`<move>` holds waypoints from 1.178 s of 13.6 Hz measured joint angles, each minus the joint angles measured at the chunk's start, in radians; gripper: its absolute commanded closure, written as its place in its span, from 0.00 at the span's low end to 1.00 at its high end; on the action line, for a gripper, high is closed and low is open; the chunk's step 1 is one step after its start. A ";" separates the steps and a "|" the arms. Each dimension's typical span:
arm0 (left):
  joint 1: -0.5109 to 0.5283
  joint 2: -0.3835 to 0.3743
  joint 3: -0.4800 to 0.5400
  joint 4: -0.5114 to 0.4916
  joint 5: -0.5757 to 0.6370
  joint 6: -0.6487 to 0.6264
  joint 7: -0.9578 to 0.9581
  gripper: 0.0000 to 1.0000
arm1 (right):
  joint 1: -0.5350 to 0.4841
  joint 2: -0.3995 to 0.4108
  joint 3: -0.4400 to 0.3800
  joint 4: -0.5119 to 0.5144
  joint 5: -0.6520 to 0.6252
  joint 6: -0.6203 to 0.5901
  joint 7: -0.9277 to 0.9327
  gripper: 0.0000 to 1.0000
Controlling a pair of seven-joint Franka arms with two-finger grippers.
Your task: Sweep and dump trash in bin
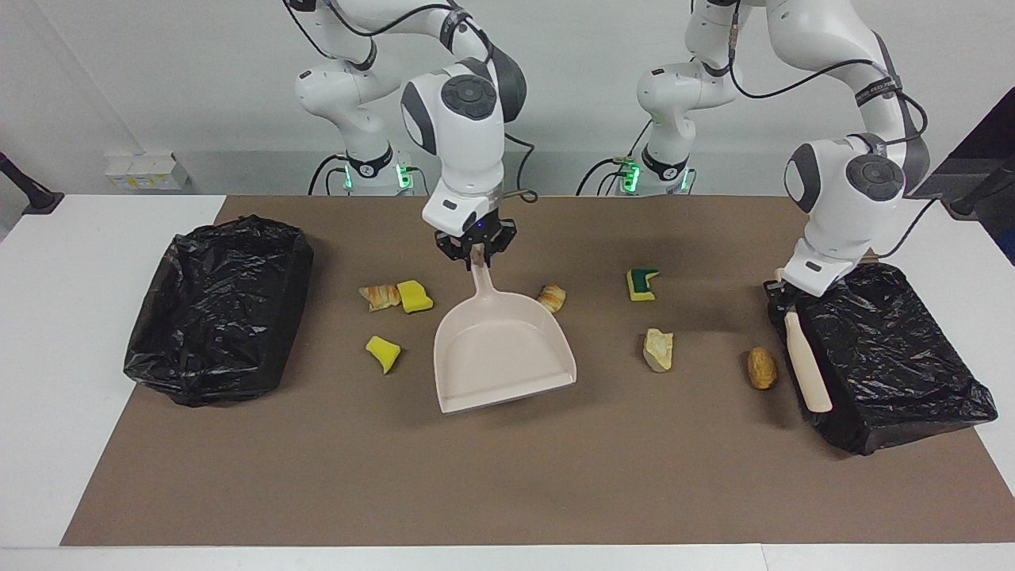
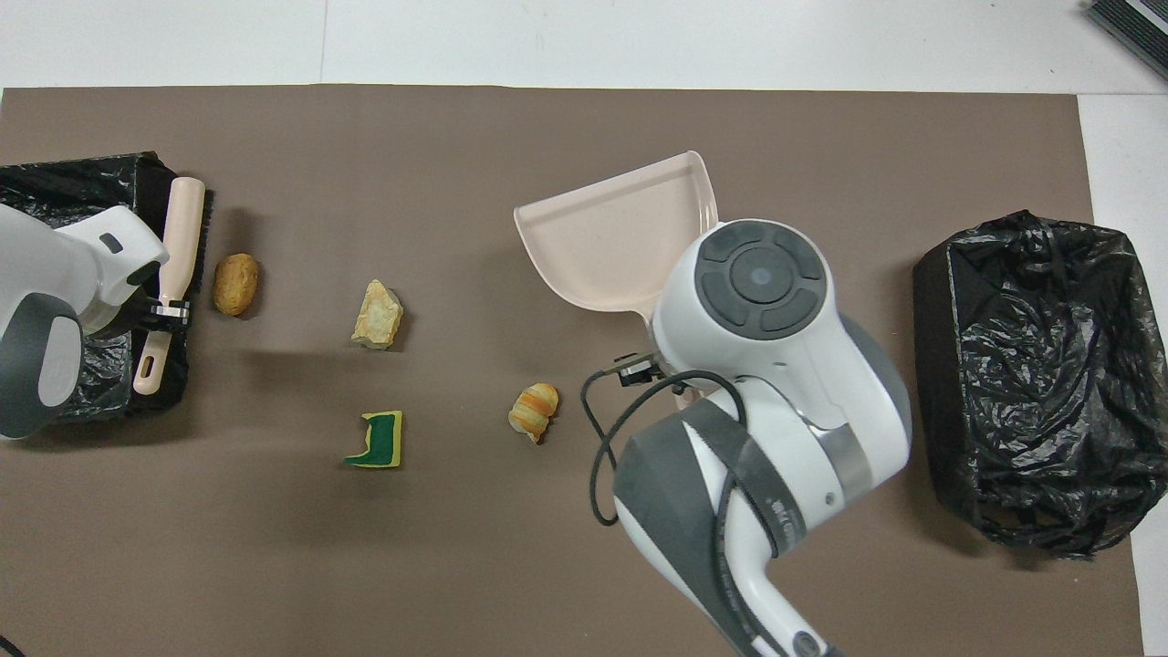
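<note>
My right gripper (image 1: 474, 252) is shut on the handle of the beige dustpan (image 1: 501, 349), which hangs tilted over the mat between two yellow sponge bits (image 1: 414, 296) (image 1: 383, 352) and a croissant piece (image 1: 552, 298). Another croissant bit (image 1: 380, 296) touches the nearer yellow sponge. My left gripper (image 1: 781, 292) is shut on the beige brush (image 1: 807, 365), held along the wall of the bin (image 1: 880, 353) at the left arm's end. A brown bun (image 1: 762, 368), a bread chunk (image 1: 658, 350) and a green-layered sponge (image 1: 641, 284) lie beside it. In the overhead view the right arm hides the yellow sponges.
A second black-bagged bin (image 1: 218, 309) stands at the right arm's end of the brown mat (image 1: 507, 492). White table (image 1: 47, 357) shows around the mat. A loose cable (image 2: 611, 438) loops from the right wrist.
</note>
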 measured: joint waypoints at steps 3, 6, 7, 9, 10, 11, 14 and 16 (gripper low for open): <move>-0.001 0.013 -0.007 -0.011 0.000 0.000 0.019 1.00 | -0.036 -0.016 0.001 -0.078 -0.095 -0.002 -0.429 1.00; -0.007 0.007 -0.014 -0.046 -0.006 -0.008 0.028 1.00 | -0.096 -0.019 0.000 -0.137 -0.138 0.046 -0.852 1.00; -0.021 0.001 -0.015 -0.060 -0.015 -0.023 0.029 1.00 | -0.117 -0.023 -0.001 -0.157 -0.138 0.084 -0.991 1.00; -0.066 -0.020 -0.017 -0.078 -0.039 -0.071 0.029 1.00 | -0.141 -0.030 -0.001 -0.182 -0.138 0.138 -1.163 1.00; -0.092 -0.032 -0.017 -0.085 -0.057 -0.097 0.029 1.00 | -0.145 -0.033 -0.001 -0.190 -0.138 0.154 -1.229 1.00; -0.119 -0.047 -0.018 -0.097 -0.078 -0.115 0.029 1.00 | -0.147 -0.036 -0.001 -0.199 -0.138 0.161 -1.274 1.00; -0.193 -0.086 -0.019 -0.148 -0.141 -0.131 0.028 1.00 | -0.143 -0.037 0.003 -0.238 -0.138 0.141 -1.230 1.00; -0.238 -0.107 -0.020 -0.180 -0.179 -0.132 0.028 1.00 | -0.133 -0.037 0.006 -0.248 -0.138 0.124 -1.189 1.00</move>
